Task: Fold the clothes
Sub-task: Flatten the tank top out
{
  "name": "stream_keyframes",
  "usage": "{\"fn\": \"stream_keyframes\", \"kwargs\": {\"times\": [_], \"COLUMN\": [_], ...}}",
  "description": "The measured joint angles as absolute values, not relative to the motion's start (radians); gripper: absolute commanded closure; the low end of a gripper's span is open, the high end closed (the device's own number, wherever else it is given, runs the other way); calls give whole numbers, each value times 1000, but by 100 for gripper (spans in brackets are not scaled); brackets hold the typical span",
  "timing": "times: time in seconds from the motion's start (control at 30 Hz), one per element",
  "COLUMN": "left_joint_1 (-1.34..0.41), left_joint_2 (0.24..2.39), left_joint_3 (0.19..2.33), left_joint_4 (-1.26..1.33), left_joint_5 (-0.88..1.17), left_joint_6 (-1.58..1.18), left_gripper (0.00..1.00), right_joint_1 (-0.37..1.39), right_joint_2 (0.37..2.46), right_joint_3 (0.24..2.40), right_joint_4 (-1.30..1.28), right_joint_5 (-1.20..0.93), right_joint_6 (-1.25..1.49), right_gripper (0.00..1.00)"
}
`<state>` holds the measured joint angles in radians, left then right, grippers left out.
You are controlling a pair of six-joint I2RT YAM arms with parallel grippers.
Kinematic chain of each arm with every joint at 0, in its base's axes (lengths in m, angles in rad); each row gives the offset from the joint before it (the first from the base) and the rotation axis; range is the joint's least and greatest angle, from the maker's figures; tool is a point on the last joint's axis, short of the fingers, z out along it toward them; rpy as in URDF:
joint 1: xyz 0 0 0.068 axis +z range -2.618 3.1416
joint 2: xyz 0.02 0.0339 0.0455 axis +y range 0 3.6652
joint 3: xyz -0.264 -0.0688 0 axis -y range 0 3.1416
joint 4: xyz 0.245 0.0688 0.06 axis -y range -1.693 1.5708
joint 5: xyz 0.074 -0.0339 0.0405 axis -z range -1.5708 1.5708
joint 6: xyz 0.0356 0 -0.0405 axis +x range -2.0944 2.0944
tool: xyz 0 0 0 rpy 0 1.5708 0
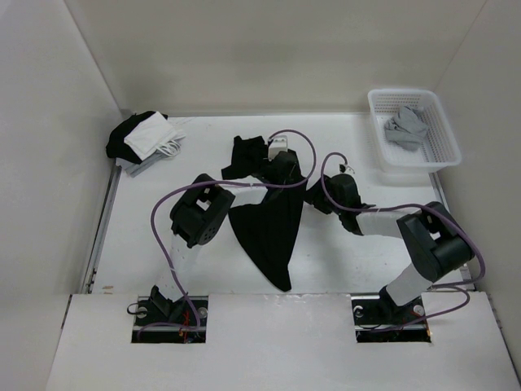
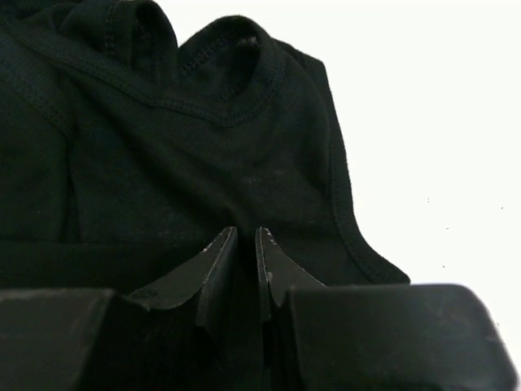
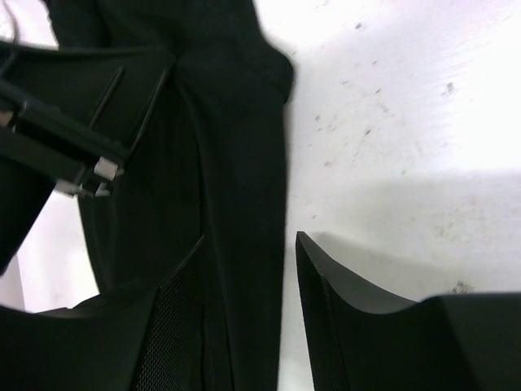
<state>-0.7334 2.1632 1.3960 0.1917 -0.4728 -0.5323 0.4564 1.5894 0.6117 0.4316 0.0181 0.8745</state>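
Note:
The clothes, a plain black sleeveless shirt (image 1: 269, 228), lie bunched mid-table and taper to a point toward the near edge. My left gripper (image 1: 283, 165) is at the shirt's far end. In the left wrist view its fingers (image 2: 246, 232) stand almost together with black fabric beneath the narrow gap, and the stitched neck hem (image 2: 220, 110) lies just ahead. My right gripper (image 1: 314, 196) is at the shirt's right edge. Its jaws (image 3: 251, 236) are open, and a strip of the shirt (image 3: 236, 163) runs between them, close to the left finger (image 3: 175, 309).
A white basket (image 1: 446, 147) at the back right holds a small grey garment (image 1: 405, 126). A black-and-white cloth bundle (image 1: 145, 138) sits at the back left. White walls close in the table on three sides. Purple cables (image 1: 167, 244) loop over both arms.

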Motion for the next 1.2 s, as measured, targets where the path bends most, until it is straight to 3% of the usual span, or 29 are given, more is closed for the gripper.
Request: {"fn": "stream_keyframes", "kwargs": {"times": [0.1,0.33,0.43,0.53,1.2], "left_joint_1": [-731,-731,-728,-724,-603], "left_joint_2": [2168,2165,2157,2140,1810], "left_joint_3": [1391,1362,1353,1334,1015], "left_joint_4": [191,200,206,207,260], "left_joint_5": [-468,-466,-460,-451,-303], "left_joint_6": [-533,-548,-560,-570,-669], "left_gripper": [90,95,96,98,98], "right_joint_1": [443,426,418,408,294], "right_joint_2": [1629,1722,1775,1821,1825], "right_joint_3": [633,703,751,785,788], "right_joint_4": [430,427,427,429,442], "right_joint_5": [18,2,-15,-35,-42], "right_joint_6": [884,910,927,952,1003], "right_gripper": [49,68,90,99,100]}}
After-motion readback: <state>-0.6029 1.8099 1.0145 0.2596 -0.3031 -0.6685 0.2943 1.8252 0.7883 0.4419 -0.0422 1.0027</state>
